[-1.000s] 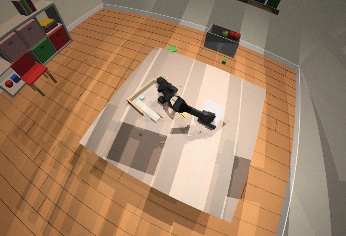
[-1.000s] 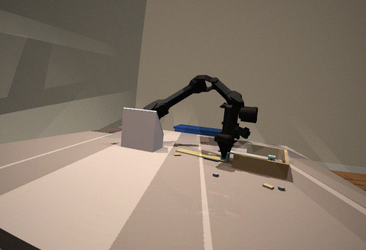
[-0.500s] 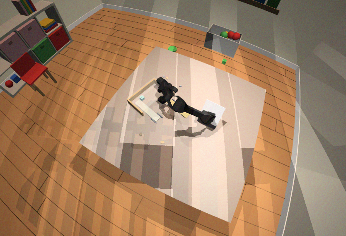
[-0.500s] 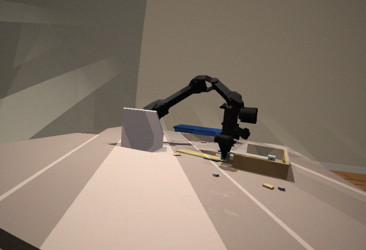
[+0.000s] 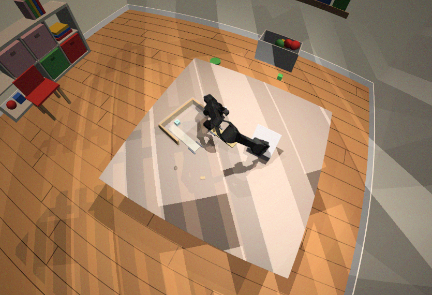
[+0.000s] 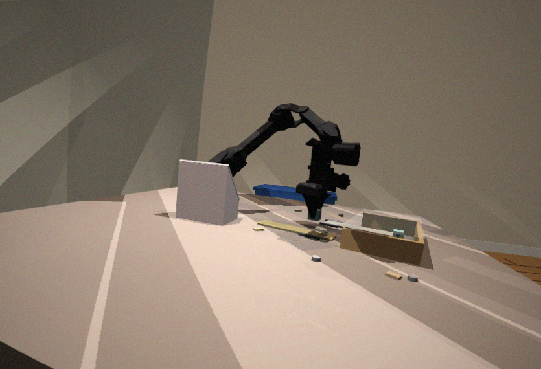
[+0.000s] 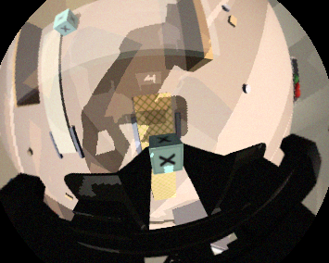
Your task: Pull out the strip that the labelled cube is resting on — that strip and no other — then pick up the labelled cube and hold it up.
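Only one of the two pale cubes shows from the top view: it (image 5: 177, 121) sits inside the wooden tray (image 5: 174, 114), on a pale strip (image 5: 184, 137) that runs out of the tray's open side; the other is hidden under the black arm (image 5: 237, 136), which reaches over the counter (image 5: 275, 194) to a spot just beside the tray's open side.

In the exterior view, the claw (image 6: 313, 213) points straight down beside the tray (image 6: 381, 246), lifted a little off the counter, with a teal block between its tips. Below it lies a yellow strip (image 6: 295, 228) that runs away from the tray.

In the wrist view, the claw (image 7: 167, 160) is clamped on the labelled cube (image 7: 167, 157), its black X facing the camera. The yellow strip (image 7: 162, 186) lies below the cube. The second cube (image 7: 64, 20) sits on the pale strip (image 7: 51, 89) by the tray's far wall.
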Motion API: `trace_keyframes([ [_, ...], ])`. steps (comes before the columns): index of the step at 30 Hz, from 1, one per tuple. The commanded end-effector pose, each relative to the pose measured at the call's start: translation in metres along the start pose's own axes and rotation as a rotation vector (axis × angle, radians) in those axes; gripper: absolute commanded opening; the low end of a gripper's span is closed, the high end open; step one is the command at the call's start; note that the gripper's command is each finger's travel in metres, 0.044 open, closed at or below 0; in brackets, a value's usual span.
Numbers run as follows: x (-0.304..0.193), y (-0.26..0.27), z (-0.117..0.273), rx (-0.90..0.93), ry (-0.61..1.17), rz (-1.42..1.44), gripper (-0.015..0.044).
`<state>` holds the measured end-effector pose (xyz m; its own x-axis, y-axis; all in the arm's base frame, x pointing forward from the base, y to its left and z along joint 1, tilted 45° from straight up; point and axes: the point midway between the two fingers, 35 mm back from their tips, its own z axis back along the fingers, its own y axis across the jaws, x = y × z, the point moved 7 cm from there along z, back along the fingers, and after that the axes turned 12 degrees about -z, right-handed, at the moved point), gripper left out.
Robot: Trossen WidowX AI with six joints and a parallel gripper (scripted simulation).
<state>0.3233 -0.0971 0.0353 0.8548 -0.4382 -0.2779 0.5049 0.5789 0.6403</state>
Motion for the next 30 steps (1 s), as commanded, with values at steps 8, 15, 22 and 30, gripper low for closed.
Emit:
trace_keyframes([
  [8, -0.026, -0.012, 0.004, -0.003, 0.005, 0.000, 0.0000],
  [15, -0.028, -0.013, 0.025, -0.004, 0.005, -0.001, 0.0000],
  [22, -0.028, -0.013, 0.040, -0.004, 0.005, -0.001, 0.0000],
  [30, -0.028, -0.013, 0.040, -0.004, 0.005, -0.001, 0.0000],
])
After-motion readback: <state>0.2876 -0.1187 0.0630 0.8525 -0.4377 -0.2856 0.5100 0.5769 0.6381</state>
